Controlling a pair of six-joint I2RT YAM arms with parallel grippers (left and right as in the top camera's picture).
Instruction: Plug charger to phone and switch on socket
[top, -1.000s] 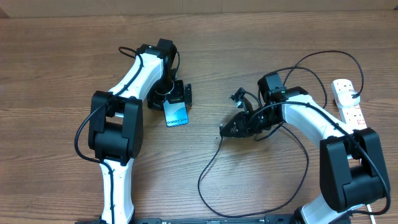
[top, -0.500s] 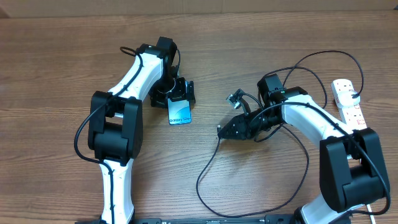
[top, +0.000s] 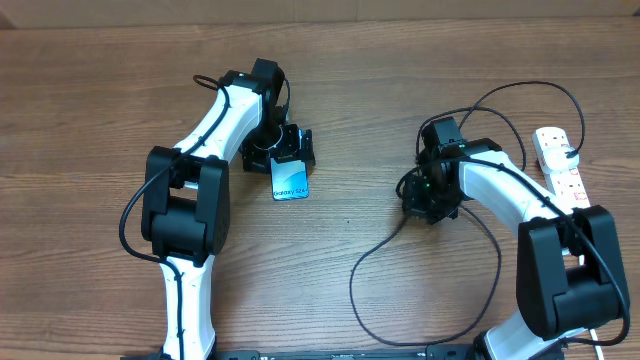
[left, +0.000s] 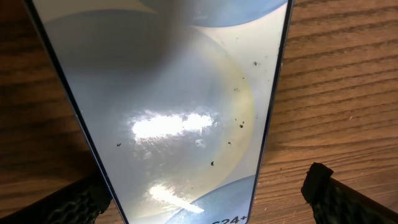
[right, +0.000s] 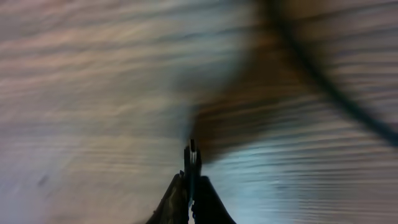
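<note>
The phone (top: 288, 178) lies left of the table's (top: 90, 90) centre, its long axis toward the near edge, between the spread jaws of the left gripper (top: 277, 154). Well apart to its right, the right gripper (right: 189, 186) pinches the plug tip (right: 191, 152) of the charger (top: 353, 283).

The wooden table (top: 80, 120) carries the phone (top: 288, 180), the looping charger (top: 352, 288) and the socket (top: 558, 165).

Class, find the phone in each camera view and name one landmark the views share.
Overhead: phone left of centre, between the left end effector's fingers.
Left wrist: it fills most of the frame.
Right wrist: not in it.
Shared landmark: the wood-grain table.
</note>
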